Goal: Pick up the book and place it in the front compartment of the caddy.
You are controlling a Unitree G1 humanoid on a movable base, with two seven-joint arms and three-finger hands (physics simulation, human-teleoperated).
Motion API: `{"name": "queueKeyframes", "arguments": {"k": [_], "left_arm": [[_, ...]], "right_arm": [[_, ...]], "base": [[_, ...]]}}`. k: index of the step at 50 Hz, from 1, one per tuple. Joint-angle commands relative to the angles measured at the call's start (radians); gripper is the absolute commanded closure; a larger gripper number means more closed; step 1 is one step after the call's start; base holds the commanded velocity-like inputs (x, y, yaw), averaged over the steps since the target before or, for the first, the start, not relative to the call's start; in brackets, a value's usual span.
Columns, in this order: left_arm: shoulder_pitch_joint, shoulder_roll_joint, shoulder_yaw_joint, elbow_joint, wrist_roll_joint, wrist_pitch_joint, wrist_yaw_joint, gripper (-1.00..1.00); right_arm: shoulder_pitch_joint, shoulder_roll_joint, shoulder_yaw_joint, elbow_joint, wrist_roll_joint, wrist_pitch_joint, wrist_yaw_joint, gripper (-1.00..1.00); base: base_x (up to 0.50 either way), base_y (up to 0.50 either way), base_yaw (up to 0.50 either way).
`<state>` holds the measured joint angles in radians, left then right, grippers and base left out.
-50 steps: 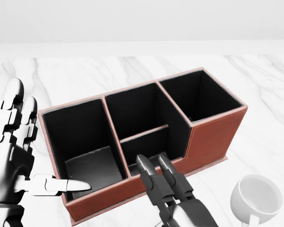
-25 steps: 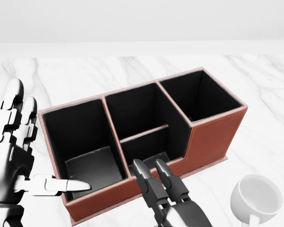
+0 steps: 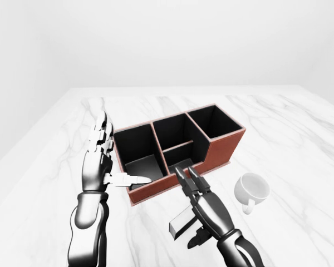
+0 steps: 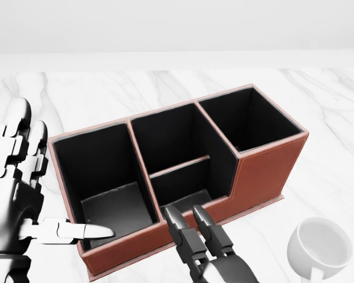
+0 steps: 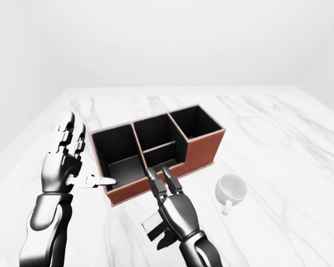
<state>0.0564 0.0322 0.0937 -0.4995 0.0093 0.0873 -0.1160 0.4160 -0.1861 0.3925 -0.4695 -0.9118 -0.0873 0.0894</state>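
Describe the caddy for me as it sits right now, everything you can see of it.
The caddy is a long box with reddish-brown leather-like walls and a black lining, standing upright and open-topped on the white marble table, set at a slant in the head view. It has three tall compartments in a row, plus a low one cut into its near wall. The left hand's thumb reaches over its left end; the right hand's fingertips point at the low compartment.

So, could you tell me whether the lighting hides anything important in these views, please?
Head view: the caddy compartments are black inside, floors barely readable. Left-eye view: flat, even light with faint shadows; the book under the right hand shows as a plain white block. Nothing is blurred.
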Motion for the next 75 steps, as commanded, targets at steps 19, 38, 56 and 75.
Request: {"name": "queueKeyframes", "arguments": {"k": [19,38,56,75], "left_arm": [[0.0,-0.001,-0.006,0.01,0.002,0.0,0.001,-1.0],[0.001,0.0,-0.005,0.014,0.003,0.0,0.0,-1.0],[0.002,-0.001,-0.009,0.018,0.006,0.0,0.0,-1.0],[0.0,-0.001,-0.008,0.017,0.005,0.0,0.0,-1.0]], "right_arm": [[-0.026,0.008,0.018,0.064,-0.027,0.0,-0.022,-1.0],[-0.077,0.031,0.006,0.149,-0.04,0.0,-0.039,-1.0],[-0.088,0.046,-0.019,0.197,-0.055,0.0,-0.049,-1.0],[-0.086,0.045,-0.014,0.233,-0.074,0.0,-0.071,-1.0]], "base": [[0.0,0.0,0.0],[0.0,0.0,0.0],[0.0,0.0,0.0],[0.0,0.0,0.0]]}}
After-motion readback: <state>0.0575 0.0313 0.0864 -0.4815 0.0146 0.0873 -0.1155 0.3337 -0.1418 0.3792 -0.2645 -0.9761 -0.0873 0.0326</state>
